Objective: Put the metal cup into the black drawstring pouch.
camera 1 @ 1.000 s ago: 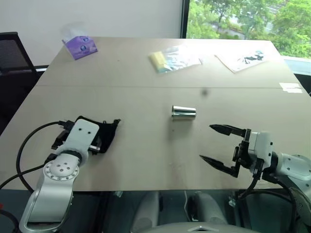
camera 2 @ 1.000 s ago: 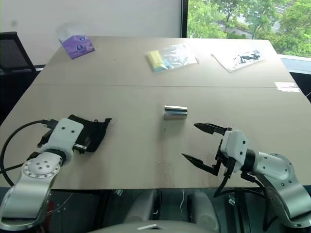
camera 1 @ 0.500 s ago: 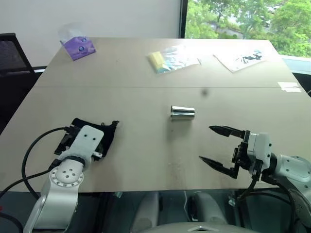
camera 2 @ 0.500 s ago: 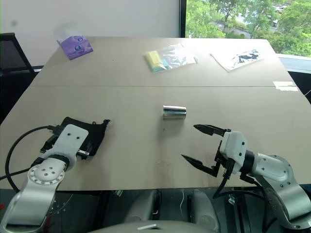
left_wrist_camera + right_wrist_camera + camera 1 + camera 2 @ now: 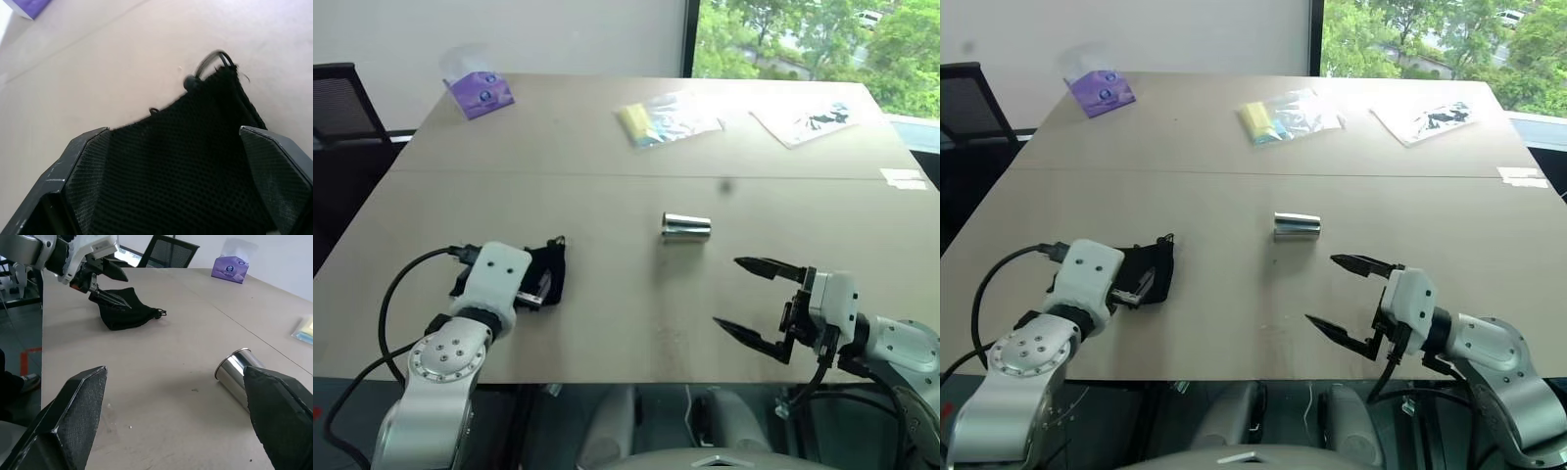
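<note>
The small shiny silver steel cup lies on its side near the middle of the pale wooden surface, apart from both arms, with its open mouth seen in the right wrist view and nothing gripping it. The soft black fabric drawstring pouch sits crumpled on the surface at the robot's left, and the left gripper has its two black fingers spread wide to either side of the mesh cloth; the fabric lies between them but is not pinched. The right gripper hovers near the front edge with its fingers also spread wide and empty, the cup well ahead of it. The likeliest trouble is the pouch: its mouth looks collapsed and bunched, so a closing grip could catch both layers at once and keep it shut, or snag only the thin cord and let the bag sag away. The limp cloth may also slide across the smooth surface instead of being picked up. The cup is round and lying down, so a touch from one finger before the other could send it rolling away from the hand. Slick steel may also slip out of a shallow grip during transfer.
</note>
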You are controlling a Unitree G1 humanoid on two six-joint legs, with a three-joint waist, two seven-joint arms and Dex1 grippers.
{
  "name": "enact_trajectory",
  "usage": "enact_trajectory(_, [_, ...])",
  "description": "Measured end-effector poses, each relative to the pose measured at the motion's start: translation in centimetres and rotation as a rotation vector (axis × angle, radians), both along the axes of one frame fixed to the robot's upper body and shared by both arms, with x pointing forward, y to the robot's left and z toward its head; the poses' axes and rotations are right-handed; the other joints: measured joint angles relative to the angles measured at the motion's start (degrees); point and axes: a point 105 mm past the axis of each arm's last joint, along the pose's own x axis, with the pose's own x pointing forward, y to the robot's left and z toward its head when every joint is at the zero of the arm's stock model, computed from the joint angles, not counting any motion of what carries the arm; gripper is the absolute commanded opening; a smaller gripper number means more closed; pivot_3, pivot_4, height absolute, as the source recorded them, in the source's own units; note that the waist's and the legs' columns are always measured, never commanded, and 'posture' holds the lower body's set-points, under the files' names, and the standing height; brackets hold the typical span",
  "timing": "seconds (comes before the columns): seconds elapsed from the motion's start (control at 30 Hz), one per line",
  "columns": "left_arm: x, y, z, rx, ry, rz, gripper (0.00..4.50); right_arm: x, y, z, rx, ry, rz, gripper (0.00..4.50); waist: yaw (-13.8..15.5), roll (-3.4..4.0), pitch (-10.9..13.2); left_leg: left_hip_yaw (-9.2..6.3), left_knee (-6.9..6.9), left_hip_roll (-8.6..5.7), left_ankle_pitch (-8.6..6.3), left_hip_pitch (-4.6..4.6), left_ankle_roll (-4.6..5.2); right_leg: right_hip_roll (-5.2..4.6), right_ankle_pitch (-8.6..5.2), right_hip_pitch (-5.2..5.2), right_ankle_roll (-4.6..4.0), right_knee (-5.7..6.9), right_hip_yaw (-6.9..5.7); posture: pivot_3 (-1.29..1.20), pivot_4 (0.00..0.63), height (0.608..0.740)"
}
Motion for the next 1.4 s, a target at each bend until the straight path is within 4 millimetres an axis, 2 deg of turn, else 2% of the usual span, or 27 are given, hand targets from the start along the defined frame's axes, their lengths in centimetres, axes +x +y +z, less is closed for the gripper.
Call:
enact_trajectory(0.13, [0.0,-1.4,-1.2,-0.004,0.044,-0.036,4.4,-0.3,0.2,0.2,0.001,-0.009,0.006,4.5,0.02,0.0,0.0,0.0,0.0,0.0,0.0,0.0,0.0,0.0,0.0,0.0,0.0,0.0,0.01,0.0,0.15,0.74])
enact_trajectory(0.3, [0.7,-1.9,-1.5,0.012,0.069,-0.022,4.4,-0.3,0.1,0.2,-0.003,-0.001,0.0,4.5,0.0,0.0,0.0,-0.02,0.0,0.0,0.0,-0.01,0.0,0.04,0.0,0.0,0.0,0.0,-0.01,0.0,0.15,0.74])
enact_trajectory(0.47, [1.1,-1.1,-1.8,0.034,0.089,0.031,4.4,-0.2,-0.2,0.4,-0.013,-0.007,-0.014,4.5,-0.04,-0.01,0.0,-0.01,0.0,0.0,0.0,-0.01,0.0,0.04,0.0,0.0,0.01,0.0,0.0,0.0,0.15,0.74])
enact_trajectory(0.9, [2.0,0.5,-0.2,0.093,0.019,0.101,4.4,-0.2,-0.2,0.5,-0.009,-0.012,-0.024,4.5,-0.05,-0.01,0.0,-0.01,0.0,0.0,0.0,0.0,0.0,0.04,0.0,0.0,0.01,0.0,0.01,0.0,0.15,0.74])
enact_trajectory(1.13, [1.4,1.5,-1.5,0.146,0.075,0.136,4.4,-0.1,-0.1,0.7,-0.008,-0.019,-0.023,4.5,0.03,-0.01,0.0,-0.01,0.0,0.0,0.0,0.0,0.0,0.02,0.0,0.0,0.01,0.0,0.01,0.0,0.15,0.74])
enact_trajectory(1.27, [1.4,1.8,-1.5,0.166,0.072,0.157,4.4,-0.1,-0.1,0.7,-0.008,-0.02,-0.022,4.5,0.02,0.0,0.0,-0.01,0.0,0.0,0.0,0.0,0.0,0.02,0.0,0.0,0.01,0.0,0.01,0.0,0.15,0.74])
enact_trajectory(1.3, [1.4,1.9,-1.5,0.172,0.072,0.164,4.02,-0.1,-0.1,0.7,-0.008,-0.019,-0.022,4.5,-0.04,0.0,0.0,-0.01,0.0,0.0,0.0,0.01,0.0,0.02,0.0,0.0,0.01,0.0,0.02,0.0,0.15,0.74])
enact_trajectory(1.37, [1.6,2.0,-1.6,0.179,0.073,0.17,3.67,-0.1,-0.1,0.7,-0.008,-0.019,-0.023,4.5,-0.04,0.0,-0.01,-0.01,0.0,0.0,0.0,0.02,0.0,0.02,0.0,0.0,0.01,0.01,0.01,0.0,0.15,0.74])
enact_trajectory(1.4, [1.7,2.1,-1.7,0.18,0.078,0.174,3.29,-0.1,-0.1,0.7,-0.008,-0.019,-0.023,4.5,-0.02,0.0,0.0,-0.01,0.0,0.0,0.0,0.01,0.0,0.03,0.0,0.0,0.01,0.01,0.0,0.0,0.15,0.74])
